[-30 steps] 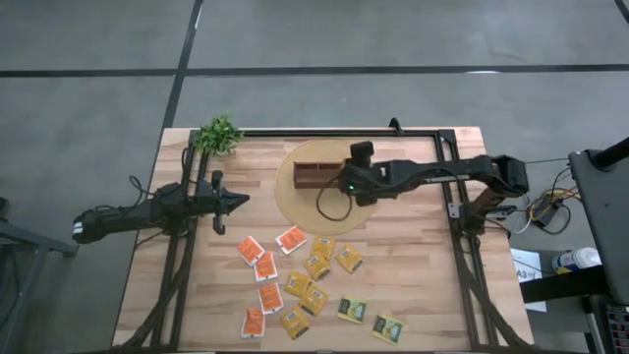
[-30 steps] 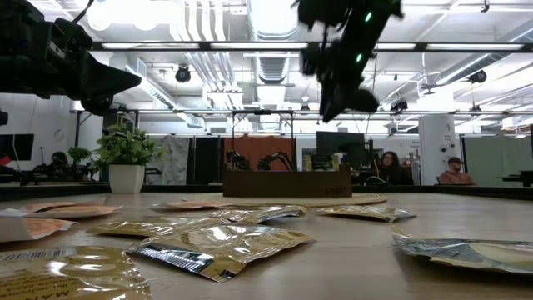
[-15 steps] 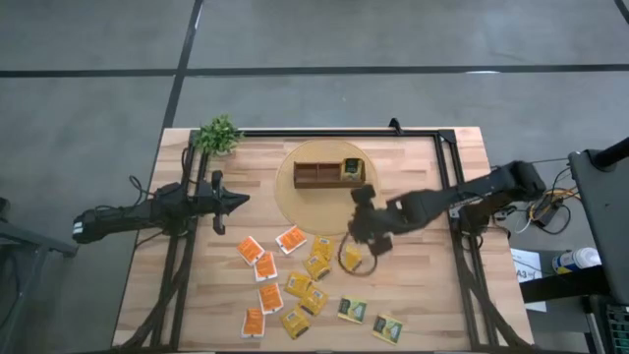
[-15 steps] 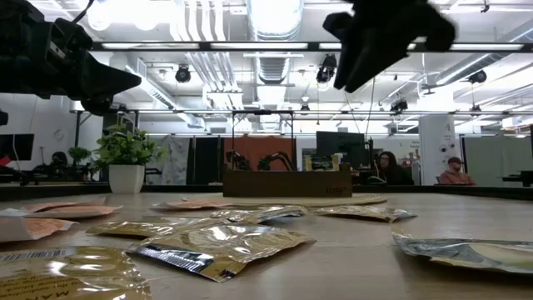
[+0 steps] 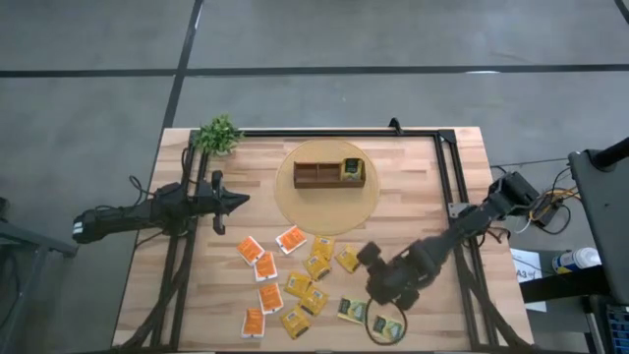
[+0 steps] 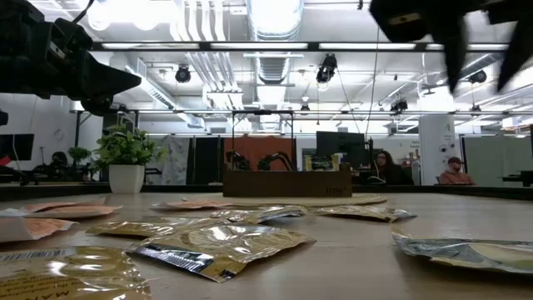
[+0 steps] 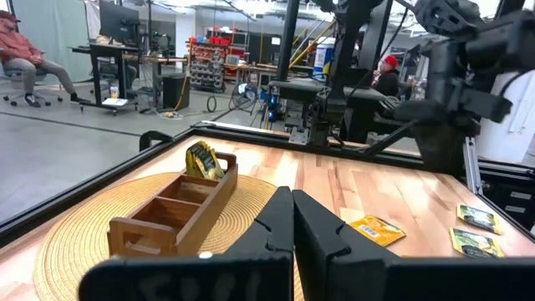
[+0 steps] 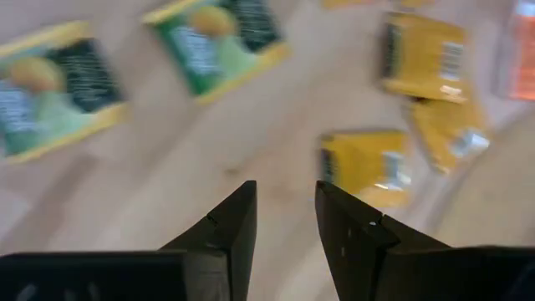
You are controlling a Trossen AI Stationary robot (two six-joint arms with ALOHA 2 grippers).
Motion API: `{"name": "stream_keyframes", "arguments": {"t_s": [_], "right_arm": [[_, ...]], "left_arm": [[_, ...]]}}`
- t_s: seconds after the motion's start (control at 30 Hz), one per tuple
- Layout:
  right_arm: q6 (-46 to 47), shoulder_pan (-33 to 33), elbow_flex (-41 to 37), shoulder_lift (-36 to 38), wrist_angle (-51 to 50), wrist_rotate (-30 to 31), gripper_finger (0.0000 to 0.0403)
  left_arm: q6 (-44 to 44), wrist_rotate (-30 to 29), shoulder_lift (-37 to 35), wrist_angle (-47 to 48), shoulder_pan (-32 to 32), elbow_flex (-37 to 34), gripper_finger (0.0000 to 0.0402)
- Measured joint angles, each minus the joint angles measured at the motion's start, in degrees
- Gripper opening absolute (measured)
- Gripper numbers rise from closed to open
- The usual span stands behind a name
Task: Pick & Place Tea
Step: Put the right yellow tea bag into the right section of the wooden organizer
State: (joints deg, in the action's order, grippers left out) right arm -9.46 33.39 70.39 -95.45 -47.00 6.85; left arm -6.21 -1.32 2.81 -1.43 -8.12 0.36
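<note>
Several tea sachets lie flat on the wooden table near its front: orange-and-white ones, yellow ones and two green ones. Another sachet stands in the right compartment of the brown wooden box. My right gripper hovers open above the table, pointing steeply down beside the green sachets and a yellow one. Only bare wood shows between its fingers. My left gripper waits shut and level at the table's left, aimed toward the box.
The box sits on a round woven mat at the table's far middle. A small potted plant stands at the far left corner. Black frame rails run along the left, right and far sides. People sit in the room behind.
My right gripper has swung from above the wooden box toward the table's near right, coming over the loose sachets and turning as it went. With the arm gone, a sachet shows in the box's right compartment.
</note>
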Motion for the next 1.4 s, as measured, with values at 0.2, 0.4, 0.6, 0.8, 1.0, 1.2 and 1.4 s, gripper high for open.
{"name": "stream_keyframes", "arguments": {"t_s": [0.2, 0.4, 0.6, 0.8, 1.0, 1.2, 1.4], "right_arm": [[-4.86, 4.16, 0.08, -2.77, 1.61, -4.16, 0.0121], [-6.04, 8.33, -0.02, -3.03, 4.66, -4.33, 0.0121], [-7.63, 12.15, -0.05, -3.01, 7.83, -4.36, 0.0121], [-7.90, 13.65, -0.13, -4.31, 9.73, -6.30, 0.0121], [-4.61, 12.11, -0.33, -4.25, 9.61, -5.46, 0.0121], [-3.70, 7.92, -0.37, -3.18, 7.33, -3.95, 0.0121], [-3.80, 6.79, -0.37, -3.10, 6.65, -2.63, 0.0121]], "left_arm": [[0.01, 0.00, 0.02, 0.00, 0.02, 0.00, 0.0000], [-0.01, 0.00, 0.02, 0.00, 0.01, 0.00, 0.0000], [-0.01, 0.00, 0.02, 0.00, 0.02, 0.00, 0.0000], [0.00, 0.00, 0.02, 0.00, 0.01, 0.00, 0.0000], [0.01, 0.00, 0.02, 0.00, 0.00, 0.00, 0.0000], [0.01, 0.00, 0.02, 0.00, 0.02, 0.00, 0.0000], [0.01, 0.00, 0.02, 0.00, 0.02, 0.00, 0.0000]]}}
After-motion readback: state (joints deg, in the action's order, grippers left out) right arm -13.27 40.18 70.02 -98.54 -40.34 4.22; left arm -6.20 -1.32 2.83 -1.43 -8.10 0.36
